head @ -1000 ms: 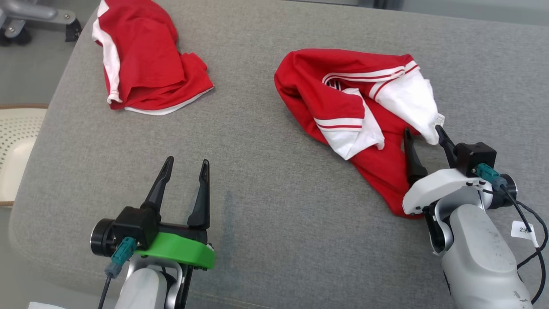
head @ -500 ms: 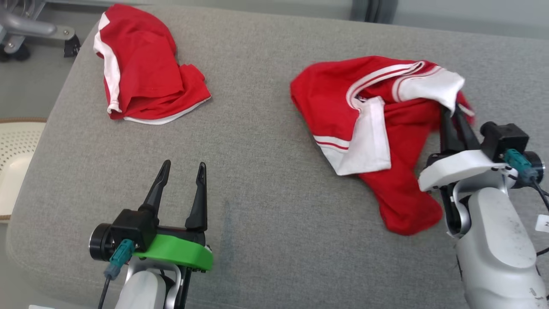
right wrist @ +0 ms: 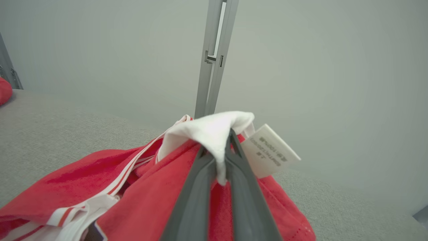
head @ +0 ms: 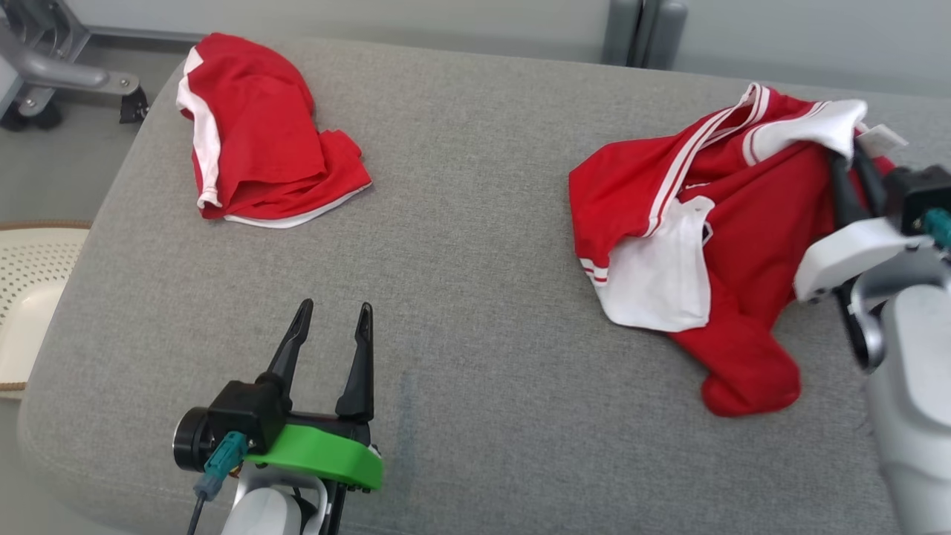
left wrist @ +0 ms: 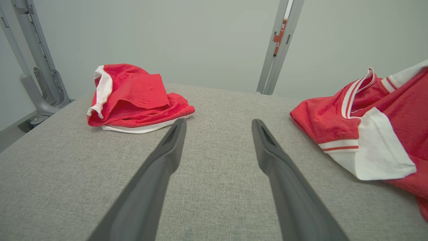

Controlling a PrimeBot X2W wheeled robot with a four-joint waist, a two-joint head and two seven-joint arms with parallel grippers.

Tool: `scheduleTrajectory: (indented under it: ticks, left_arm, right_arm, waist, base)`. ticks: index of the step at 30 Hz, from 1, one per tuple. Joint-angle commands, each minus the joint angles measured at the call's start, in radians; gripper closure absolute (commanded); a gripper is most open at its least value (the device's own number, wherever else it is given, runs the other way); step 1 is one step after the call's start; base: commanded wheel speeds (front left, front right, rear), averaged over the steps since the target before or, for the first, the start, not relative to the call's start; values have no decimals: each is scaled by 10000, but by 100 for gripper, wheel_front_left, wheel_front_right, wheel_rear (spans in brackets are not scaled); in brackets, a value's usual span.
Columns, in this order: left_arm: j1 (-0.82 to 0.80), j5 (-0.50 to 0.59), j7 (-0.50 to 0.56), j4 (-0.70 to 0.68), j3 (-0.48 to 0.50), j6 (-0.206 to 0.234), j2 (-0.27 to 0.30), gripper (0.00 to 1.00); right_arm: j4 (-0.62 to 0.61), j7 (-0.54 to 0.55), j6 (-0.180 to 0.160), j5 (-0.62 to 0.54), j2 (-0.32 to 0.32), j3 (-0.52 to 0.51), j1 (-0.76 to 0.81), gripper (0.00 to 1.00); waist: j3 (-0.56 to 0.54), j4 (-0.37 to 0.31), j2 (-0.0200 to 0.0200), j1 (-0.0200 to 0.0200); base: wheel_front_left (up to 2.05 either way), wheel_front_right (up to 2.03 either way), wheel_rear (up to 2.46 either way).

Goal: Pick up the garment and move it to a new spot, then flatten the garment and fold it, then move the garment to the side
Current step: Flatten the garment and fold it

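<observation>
The garment (head: 743,223) is a red shirt with white sleeves and striped trim, crumpled at the right of the grey cushion. My right gripper (head: 854,160) is shut on a white sleeve edge and holds that part lifted; the rest trails on the cushion. In the right wrist view the fingers (right wrist: 200,187) pinch white cloth of the garment (right wrist: 140,201) beside a care label (right wrist: 267,150). My left gripper (head: 332,312) stands open above bare cushion at the lower left, holding nothing; in the left wrist view my left gripper (left wrist: 217,129) points between the two garments, with the held garment (left wrist: 367,134) at the right.
A second red and white garment (head: 260,141) lies folded at the cushion's far left, also seen as the folded garment (left wrist: 133,97). The cushion (head: 475,223) ends at a grey wall behind. A metal frame (head: 44,67) and a pale perforated seat (head: 30,275) stand off the left edge.
My right gripper has shut on the white sleeve and carried it up and to the far right, stretching the garment out. The head camera has tilted. The left arm has stayed put.
</observation>
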Motion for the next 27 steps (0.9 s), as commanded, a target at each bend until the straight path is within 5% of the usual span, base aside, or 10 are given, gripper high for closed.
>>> scheduleTrajectory:
  ticks: [1, 5, 6, 7, 8, 18, 27]
  left_arm:
    - [-52, -66, -6, -2, -36, 39, 15, 0]
    - [-222, -125, -6, 10, -115, 67, 15, 0]
    - [-250, -124, -6, 14, -132, 66, 17, 0]
    - [-274, -128, -6, 23, -154, 60, 17, 0]
    - [-302, -126, -6, 46, -174, 53, 15, 0]
    - [-83, -27, -5, 160, 19, 66, 20, 0]
    - [120, -300, -5, -119, 526, 170, 23, 0]
  right_arm:
    - [271, 79, -4, -134, -705, -59, -337, 100]
    - [1340, 174, -3, -219, -1109, -401, -1203, 100]
    - [1621, 94, -3, -412, -1311, -511, -1445, 78]
    - [1838, 22, -3, -543, -1445, -543, -1619, 4]
    - [2166, -16, -3, -646, -1515, -606, -1805, 0]
    - [3563, -801, -3, -772, -816, -770, -1940, 0]
    - [1105, -919, -3, 323, 371, 232, 10, 0]
  waist:
    - [213, 209, 0, 0]
    - [422, 397, 0, 0]
    - [461, 435, 0, 0]
    - [501, 470, 0, 0]
    - [520, 511, 0, 0]
    - [156, 208, 0, 0]
    - [-359, -803, 0, 0]
  base:
    - [0, 0, 0]
    - [0, 0, 0]
    - [0, 0, 0]
    - [0, 0, 0]
    - [0, 0, 0]
    - [0, 0, 0]
    - [0, 0, 0]
